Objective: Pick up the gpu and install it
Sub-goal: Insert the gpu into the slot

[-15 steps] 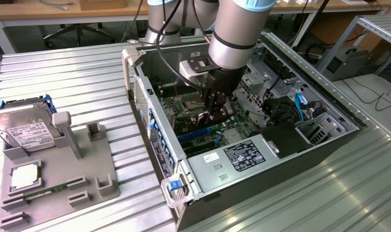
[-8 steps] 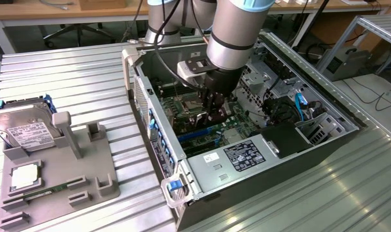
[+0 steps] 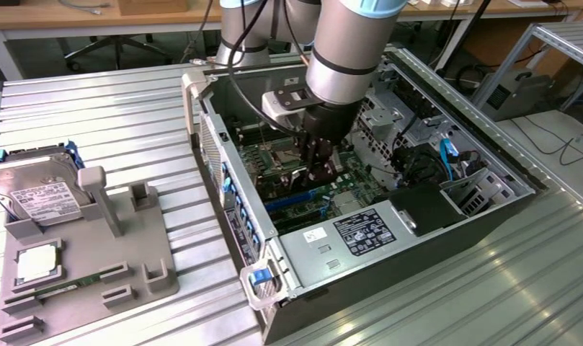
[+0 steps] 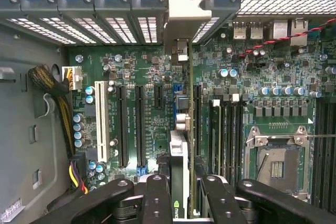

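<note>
Wrist view: I see the gpu [image 4: 178, 150] edge-on, a thin dark card with a green logo and a long silver end bracket [image 4: 186, 14], in line with the slots of the motherboard [image 4: 142, 77].

Exterior view, left to right: a grey tray [image 3: 147, 252] holds a hard drive [image 3: 37, 191], a processor chip [image 3: 37, 261] and a memory stick [image 3: 65, 287]. The open computer case [image 3: 483, 122] at centre holds the board and a power supply [image 3: 359, 231].

The jaws of the gripper [image 4: 184, 195] are opening from the gpu's two faces.

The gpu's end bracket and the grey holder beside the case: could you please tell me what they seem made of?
The end bracket of the gpu looks like sheet metal: pale silver, folded tab. The grey holder seems matte plastic, moulded or printed: uniform dull grey, blocky posts.
</note>
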Motion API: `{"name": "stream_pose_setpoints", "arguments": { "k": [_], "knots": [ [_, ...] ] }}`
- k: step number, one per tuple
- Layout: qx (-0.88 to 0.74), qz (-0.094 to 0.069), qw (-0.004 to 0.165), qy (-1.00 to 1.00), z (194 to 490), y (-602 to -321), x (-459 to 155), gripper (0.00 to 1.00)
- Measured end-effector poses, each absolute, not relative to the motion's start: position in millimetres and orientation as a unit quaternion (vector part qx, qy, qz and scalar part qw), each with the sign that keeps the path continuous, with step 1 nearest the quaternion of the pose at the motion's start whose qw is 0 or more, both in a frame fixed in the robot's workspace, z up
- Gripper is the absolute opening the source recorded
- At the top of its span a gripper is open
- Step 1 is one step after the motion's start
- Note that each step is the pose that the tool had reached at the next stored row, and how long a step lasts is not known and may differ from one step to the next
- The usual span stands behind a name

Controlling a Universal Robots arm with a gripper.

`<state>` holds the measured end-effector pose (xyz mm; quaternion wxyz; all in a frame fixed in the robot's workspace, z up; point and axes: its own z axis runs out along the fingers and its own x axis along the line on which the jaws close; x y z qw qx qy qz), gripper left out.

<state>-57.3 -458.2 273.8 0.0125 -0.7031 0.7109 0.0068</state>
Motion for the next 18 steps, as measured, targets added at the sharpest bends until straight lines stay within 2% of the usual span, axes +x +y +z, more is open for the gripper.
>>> {"name": "stream_pose_setpoints", "arguments": {
  "k": [18],
  "knots": [
    [-0.703,0.006,0.013,0.711,273.8,-459.9,-64.6,0.27]
  ]
}}
